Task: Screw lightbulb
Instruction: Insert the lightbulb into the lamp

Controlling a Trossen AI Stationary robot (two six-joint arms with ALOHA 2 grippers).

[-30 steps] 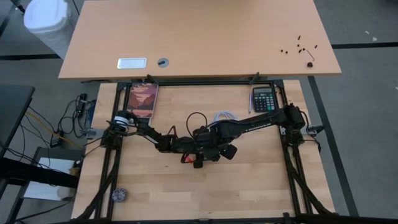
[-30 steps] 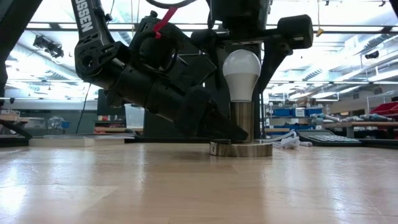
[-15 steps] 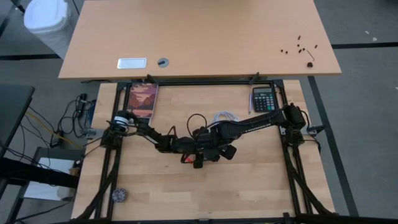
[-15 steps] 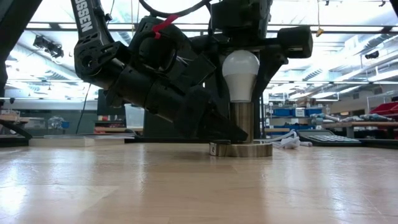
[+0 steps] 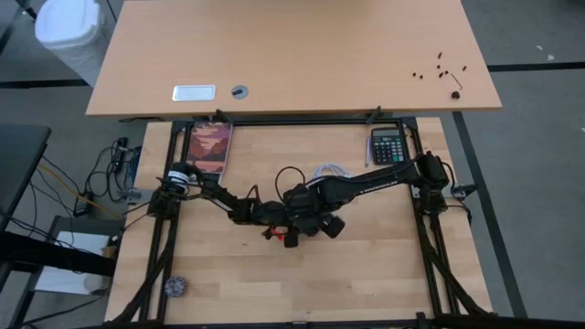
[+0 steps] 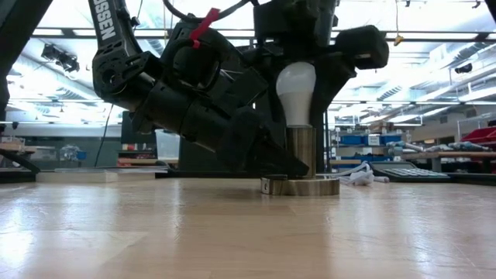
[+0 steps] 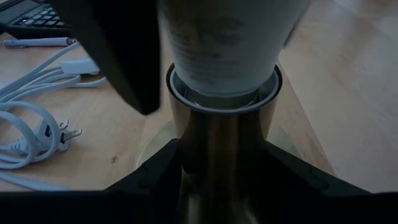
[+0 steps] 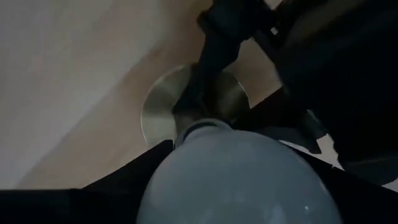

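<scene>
We see lightbulb [image 6: 301, 93] upright in metal socket [image 6: 301, 159] at worktop [image 6: 232, 232] middle. Left gripper [image 7: 217, 180] low beside socket, fingers [image 7: 155, 171] clamped on socket stem (base disc flat on worktop). Right gripper [image 8: 224, 180] directly above socket, fingers [image 8: 124, 177] straddling bulb; whether clamped, we cannot tell. White cord [image 7: 31, 124] near socket.
</scene>
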